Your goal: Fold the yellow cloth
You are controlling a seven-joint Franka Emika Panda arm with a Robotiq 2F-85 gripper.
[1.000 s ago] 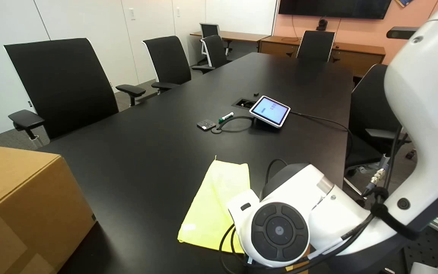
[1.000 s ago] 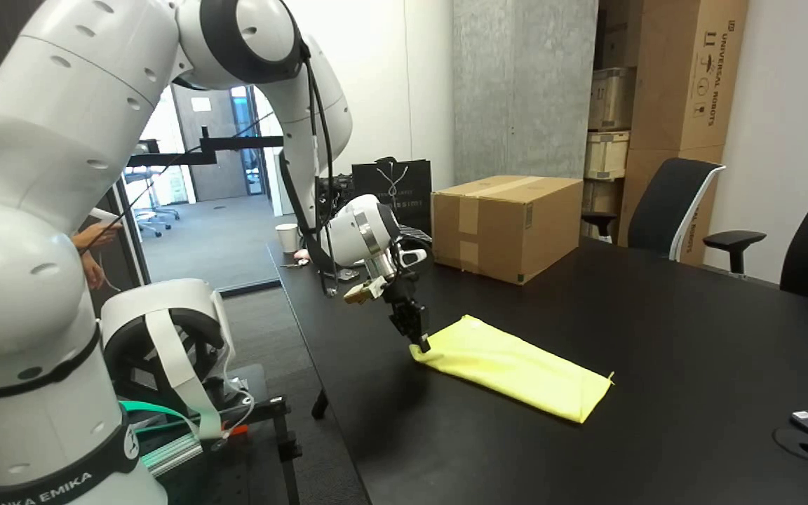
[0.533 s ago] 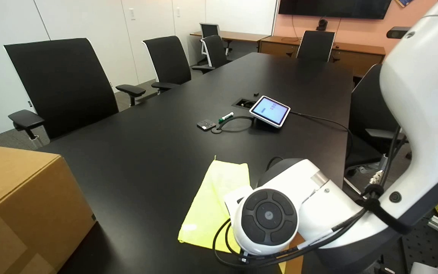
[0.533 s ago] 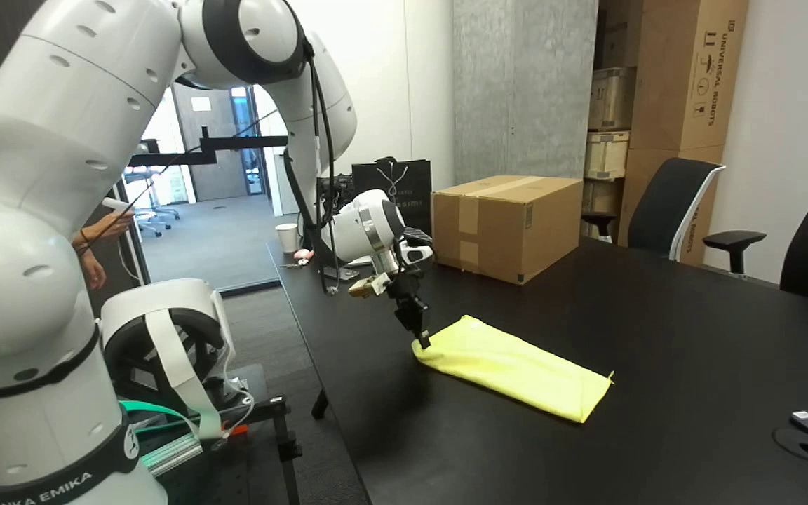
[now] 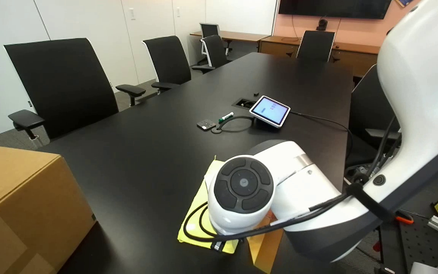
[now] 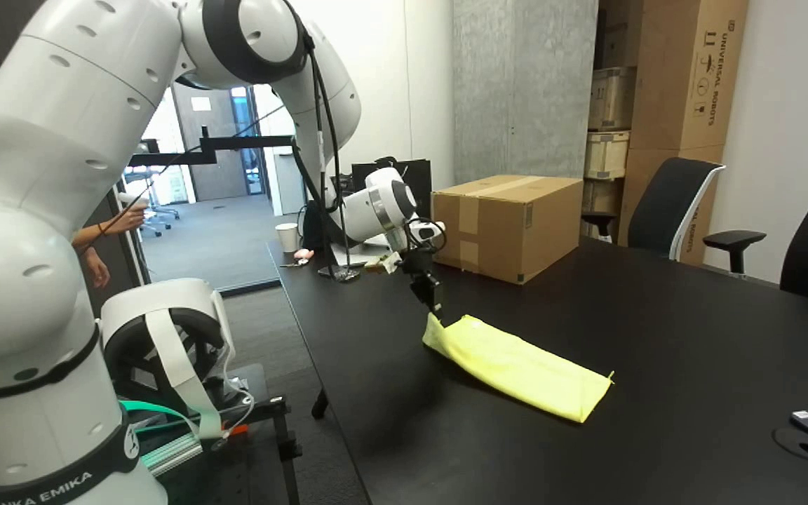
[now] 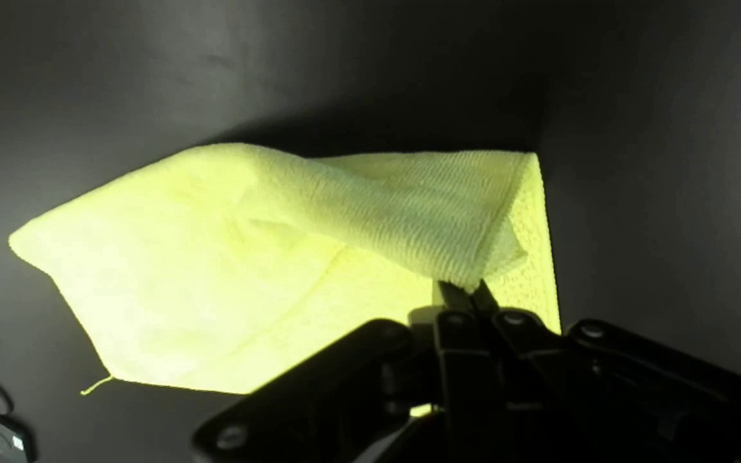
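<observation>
One long white arm (image 6: pixel 74 112) leans up, bends at the top, and hangs down over the black table (image 6: pixel 663 337). Its pincer (image 7: pixel 468 293) slants down and pinches the yellow cloth (image 6: pixel 523 368) by a bit of its edge. That bit is up off the table; most of the rest lies on it.

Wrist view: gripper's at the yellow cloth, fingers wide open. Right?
Not open: the wrist view shows the gripper shut on a raised part of the yellow cloth. It is at the cloth, as you said.
</observation>
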